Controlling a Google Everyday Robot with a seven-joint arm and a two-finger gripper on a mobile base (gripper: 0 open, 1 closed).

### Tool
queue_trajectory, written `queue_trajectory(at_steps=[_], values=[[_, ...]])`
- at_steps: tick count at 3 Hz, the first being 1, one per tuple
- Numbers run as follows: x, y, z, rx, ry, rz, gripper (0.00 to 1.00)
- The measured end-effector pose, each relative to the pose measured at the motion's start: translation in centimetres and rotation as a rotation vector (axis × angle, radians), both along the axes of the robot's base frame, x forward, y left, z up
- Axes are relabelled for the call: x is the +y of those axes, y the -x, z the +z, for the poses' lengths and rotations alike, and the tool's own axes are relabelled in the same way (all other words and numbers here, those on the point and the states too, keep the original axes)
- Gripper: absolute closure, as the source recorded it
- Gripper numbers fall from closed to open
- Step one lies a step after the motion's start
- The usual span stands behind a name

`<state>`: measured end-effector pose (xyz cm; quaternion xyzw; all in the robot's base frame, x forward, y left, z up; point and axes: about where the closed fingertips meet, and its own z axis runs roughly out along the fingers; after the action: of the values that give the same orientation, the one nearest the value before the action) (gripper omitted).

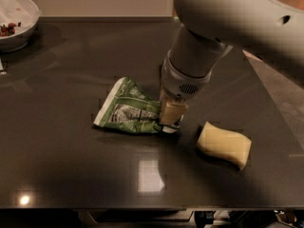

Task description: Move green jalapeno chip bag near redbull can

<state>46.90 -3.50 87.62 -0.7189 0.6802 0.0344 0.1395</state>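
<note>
The green jalapeno chip bag [127, 109] is crumpled, its right end lifted off the dark table. My gripper [170, 115] is shut on that right end, below the wide white arm that fills the upper right. The bag's white left end and label panel face the camera. The redbull can is out of view, possibly hidden behind the arm.
A pale yellow wavy sponge [224, 144] lies on the dark table [61, 156] to the right of the bag. A white bowl [14, 20] with dark bits stands at the far left corner. The table's front edge runs along the bottom.
</note>
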Motion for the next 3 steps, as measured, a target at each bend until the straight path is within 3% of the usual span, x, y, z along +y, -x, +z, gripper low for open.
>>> queue_trajectory(at_steps=[1,2,3], values=[[-3.2,-3.3,0.9,-0.037,0.030,0.048,1.00],[-6.5,-5.5,1.9,-0.050,0.032,0.151,1.00],[-9.0,-7.0,2.5,-0.072,0.036,0.228,0.83]])
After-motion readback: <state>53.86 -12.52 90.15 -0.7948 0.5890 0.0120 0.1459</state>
